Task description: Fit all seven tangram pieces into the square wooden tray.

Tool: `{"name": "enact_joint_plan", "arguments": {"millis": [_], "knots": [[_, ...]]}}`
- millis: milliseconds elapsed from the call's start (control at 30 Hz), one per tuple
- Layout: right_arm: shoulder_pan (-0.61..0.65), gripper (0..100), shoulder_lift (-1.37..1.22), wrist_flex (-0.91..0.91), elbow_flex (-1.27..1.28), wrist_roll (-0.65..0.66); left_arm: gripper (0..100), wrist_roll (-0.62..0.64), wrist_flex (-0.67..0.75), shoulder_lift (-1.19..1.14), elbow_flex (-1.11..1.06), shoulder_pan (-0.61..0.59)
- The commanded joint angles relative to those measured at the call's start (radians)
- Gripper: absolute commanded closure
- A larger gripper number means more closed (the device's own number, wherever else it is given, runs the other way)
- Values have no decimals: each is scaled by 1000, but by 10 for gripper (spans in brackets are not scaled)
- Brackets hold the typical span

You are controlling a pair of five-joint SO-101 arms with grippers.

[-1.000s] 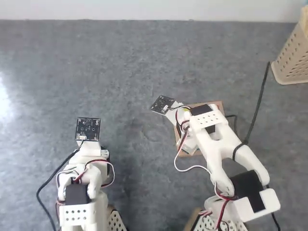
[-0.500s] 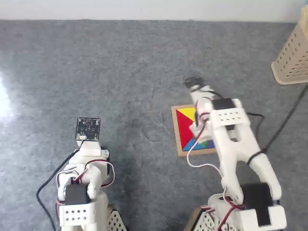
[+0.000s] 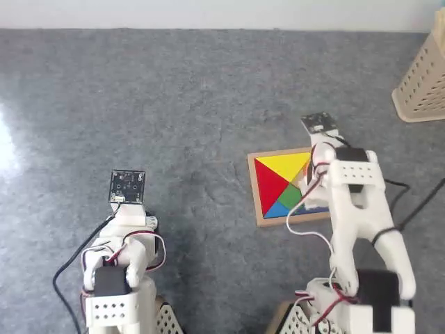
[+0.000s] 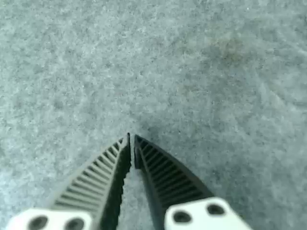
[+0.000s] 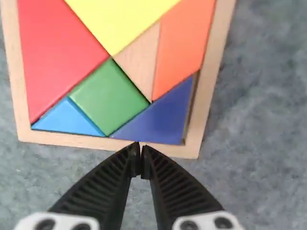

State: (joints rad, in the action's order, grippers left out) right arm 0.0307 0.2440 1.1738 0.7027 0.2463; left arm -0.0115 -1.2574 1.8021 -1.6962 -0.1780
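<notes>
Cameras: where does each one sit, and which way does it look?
High view: above the table, looking down; the left arm, the right arm and the tray show.
Left wrist view: on the left arm, looking past its shut left hand at grey table.
Right wrist view: on the right arm, looking past its shut right hand into the tray.
Shared: the high and right wrist views both show the tray and its coloured pieces.
</notes>
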Motion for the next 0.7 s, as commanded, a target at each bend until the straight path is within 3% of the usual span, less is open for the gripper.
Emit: {"name": "enact_joint_plan", "arguments": {"millis": [0, 333, 667], "knots": [[-19, 991, 122, -47, 49, -31, 988, 6, -5, 17, 12, 0], [-28, 990, 384, -64, 296, -18, 988, 6, -5, 17, 12, 0], [-30, 990, 567, -320, 626, -18, 988, 6, -5, 17, 12, 0]]}}
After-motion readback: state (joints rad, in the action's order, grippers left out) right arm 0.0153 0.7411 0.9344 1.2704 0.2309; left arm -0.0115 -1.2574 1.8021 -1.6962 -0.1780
